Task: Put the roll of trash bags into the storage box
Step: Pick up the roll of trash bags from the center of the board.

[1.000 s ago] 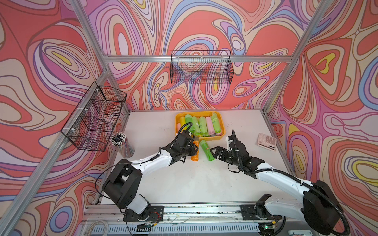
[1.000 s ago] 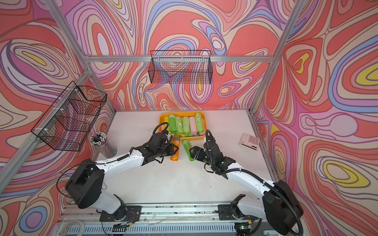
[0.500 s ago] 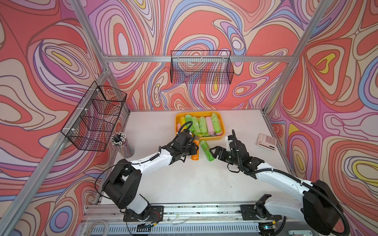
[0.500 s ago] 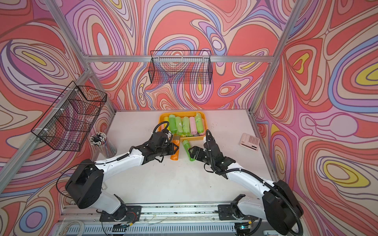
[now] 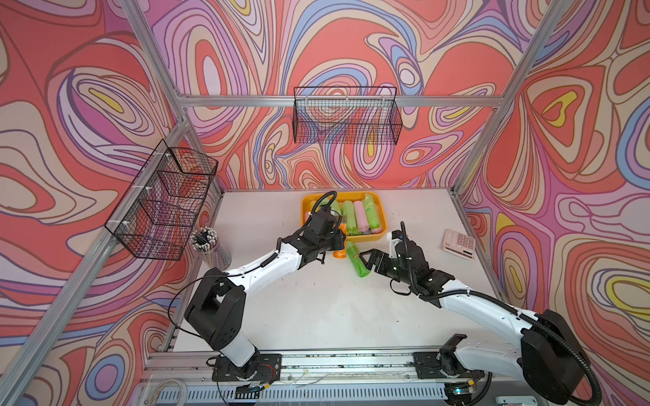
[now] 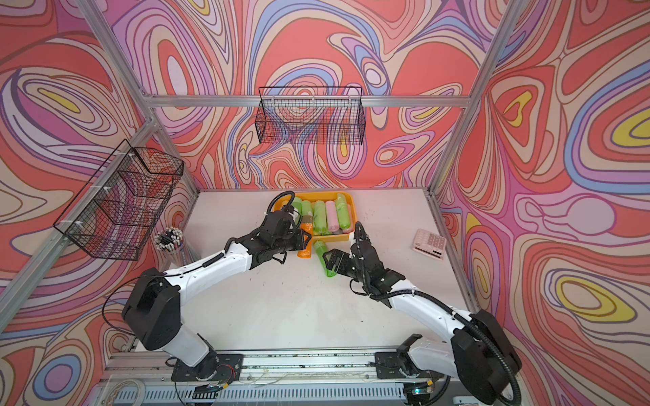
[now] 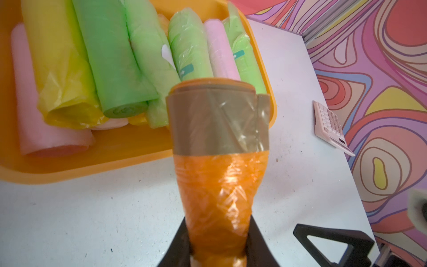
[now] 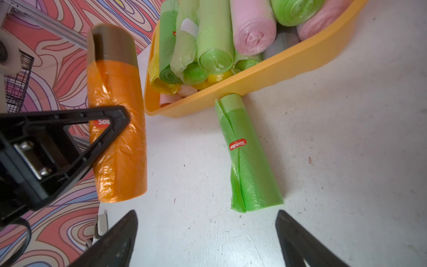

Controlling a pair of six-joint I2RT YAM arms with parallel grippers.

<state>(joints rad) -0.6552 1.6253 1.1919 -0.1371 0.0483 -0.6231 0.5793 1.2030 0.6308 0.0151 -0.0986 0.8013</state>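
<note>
trash bag roll (image 7: 219,185): orange, crinkly, brown tape at end

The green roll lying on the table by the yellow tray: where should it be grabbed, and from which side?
Across its middle, near the red label, coming down from above. The green roll lies flat, its far end against the storage box, so its long sides are free for the open right tool.
</note>
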